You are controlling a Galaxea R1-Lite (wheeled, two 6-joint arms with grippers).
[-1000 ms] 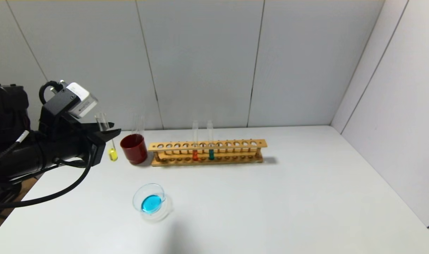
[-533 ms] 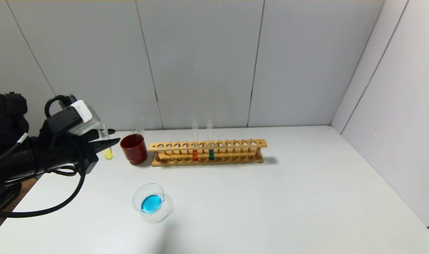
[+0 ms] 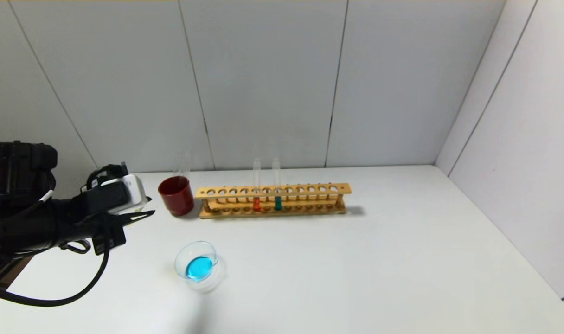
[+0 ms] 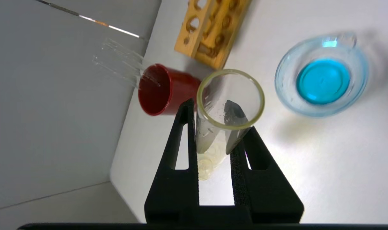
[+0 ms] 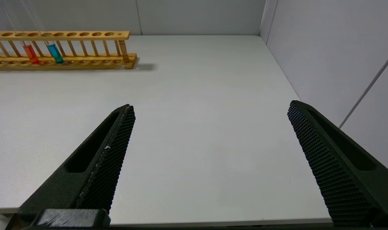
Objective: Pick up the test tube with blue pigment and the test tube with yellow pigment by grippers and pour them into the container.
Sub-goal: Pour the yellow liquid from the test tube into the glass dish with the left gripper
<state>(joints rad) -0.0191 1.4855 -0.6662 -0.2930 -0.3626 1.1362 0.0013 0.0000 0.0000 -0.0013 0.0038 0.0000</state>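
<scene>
The left gripper [image 4: 221, 129], black with slotted, tapering fingers, is clamped on the thin clear glass test tube with yellow pigment [image 4: 226, 105], pinching it on both sides just below its round, yellow-tinged rim. From the left wrist camera the tube's open mouth faces the lens and its long axis runs away toward the table, with pale yellow liquid pooled at the rounded bottom. In the head view the tube is hidden behind the gripper [image 3: 140, 215], which hangs well above the left part of the smooth white table [image 3: 356, 260].

Just beside the gripper stands the opaque dark-red cup [image 3: 176, 195], glossy and cylindrical; a few empty clear glass tubes lean out of it, mouths pointing up toward the wall. Next to the cup runs the long wooden rack [image 3: 272, 200], its top rail drilled with round holes. Two tubes stand upright in it, side by side: one with orange-red liquid [image 3: 256, 203], one with dark teal-green liquid [image 3: 278, 202].

Nearer the robot sits the small round clear glass container [image 3: 198, 265], low-walled with a pouring lip, holding a bright blue disc of liquid [image 4: 323, 81].

Over on the right, the right gripper [image 5: 210, 111] hovers above bare table, its knurled black fingers spread wide apart, holding nothing.
</scene>
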